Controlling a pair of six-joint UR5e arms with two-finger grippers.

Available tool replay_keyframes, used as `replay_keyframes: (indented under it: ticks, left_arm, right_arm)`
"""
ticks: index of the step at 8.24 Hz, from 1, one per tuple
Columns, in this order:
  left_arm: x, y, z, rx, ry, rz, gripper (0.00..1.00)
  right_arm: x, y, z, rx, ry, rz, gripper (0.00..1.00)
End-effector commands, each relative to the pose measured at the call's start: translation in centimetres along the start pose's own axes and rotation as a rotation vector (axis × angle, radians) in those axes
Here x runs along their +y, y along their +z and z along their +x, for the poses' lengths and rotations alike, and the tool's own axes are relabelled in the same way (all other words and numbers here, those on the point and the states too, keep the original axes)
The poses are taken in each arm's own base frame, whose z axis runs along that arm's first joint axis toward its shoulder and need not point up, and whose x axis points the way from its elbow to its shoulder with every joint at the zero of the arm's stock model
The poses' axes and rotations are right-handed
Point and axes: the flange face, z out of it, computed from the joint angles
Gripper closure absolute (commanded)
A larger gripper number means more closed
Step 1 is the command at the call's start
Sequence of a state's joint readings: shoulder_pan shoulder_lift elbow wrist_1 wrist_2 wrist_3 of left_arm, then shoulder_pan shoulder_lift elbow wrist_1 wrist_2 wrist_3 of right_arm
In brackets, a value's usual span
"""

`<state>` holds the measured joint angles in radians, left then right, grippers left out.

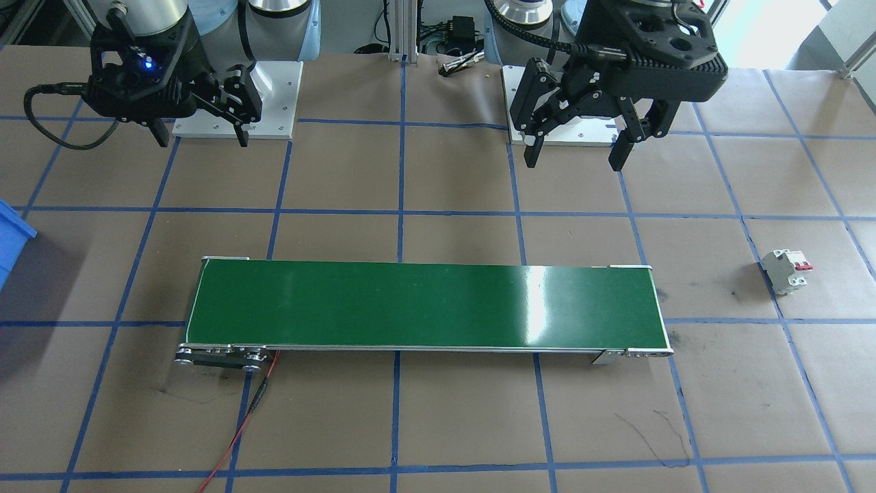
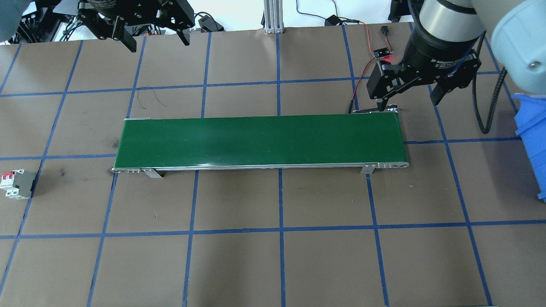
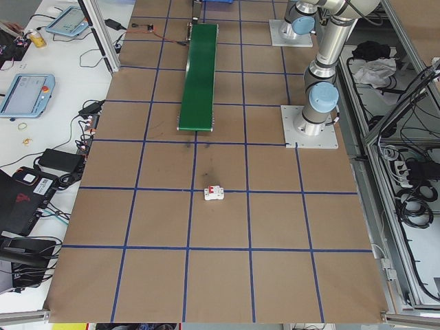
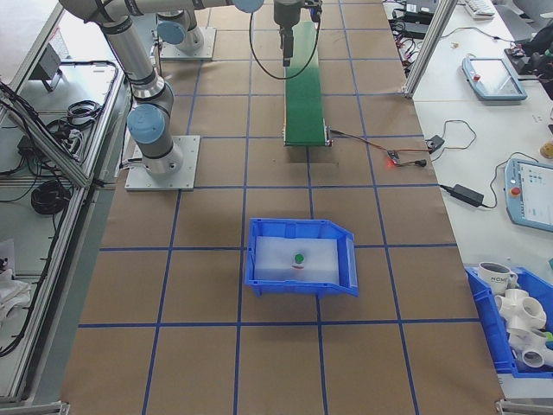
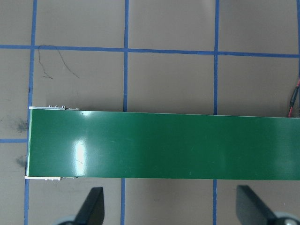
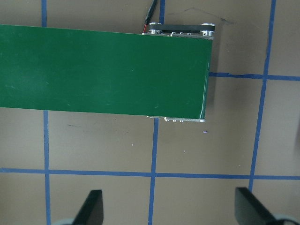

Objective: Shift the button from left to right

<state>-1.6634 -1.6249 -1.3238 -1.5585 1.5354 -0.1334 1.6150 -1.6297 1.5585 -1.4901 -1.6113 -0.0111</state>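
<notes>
The button (image 4: 299, 258) sits inside the blue bin (image 4: 259, 259) on the counter (image 4: 216, 285), seen only in the exterior right view: a small round green cap on a pale body, resting on the bin's pale floor near its middle, apart from all four walls. The bin stands well apart from the green belt (image 4: 303, 95), toward 6 o'clock from the belt's near end in that view.

The left pincer (image 1: 576, 152) hangs above the counter with its fingers spread wide and nothing between them; in the front-facing view it lies toward 12 o'clock from the belt's (image 1: 424, 305) right-hand portion. Its wrist camera looks straight down on one end of the belt (image 5: 164, 145), both fingertips (image 5: 91, 206) showing far apart at the bottom edge.

The right pincer (image 2: 409, 96) is also spread and empty, hovering at the belt's (image 2: 260, 140) right end in the overhead view, roughly at 2 o'clock from the belt's centre. Its wrist view shows the belt's end (image 6: 103, 70) and the fingertips (image 6: 91, 206) wide apart.

A white circuit breaker (image 2: 17, 184) with red levers rests on the counter at about 9 o'clock from the belt in the overhead view, well apart from it. A red wire (image 1: 239, 424) trails from the belt's motor end.
</notes>
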Motion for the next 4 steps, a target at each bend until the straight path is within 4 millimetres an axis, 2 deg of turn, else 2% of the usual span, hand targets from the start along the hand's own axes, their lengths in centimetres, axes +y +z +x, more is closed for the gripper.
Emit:
replay_keyframes:
  ticks: [1, 4]
  left_arm:
    - [0.2, 0.4, 0.0, -0.001, -0.001, -0.009, 0.00]
    - [1.6, -0.1, -0.3, -0.012, -0.001, -0.007, 0.00]
  right_arm:
    - [0.0, 0.0, -0.4, -0.001, 0.002, 0.001, 0.00]
    - [0.1, -0.1, -0.3, 0.007, 0.002, 0.002, 0.00]
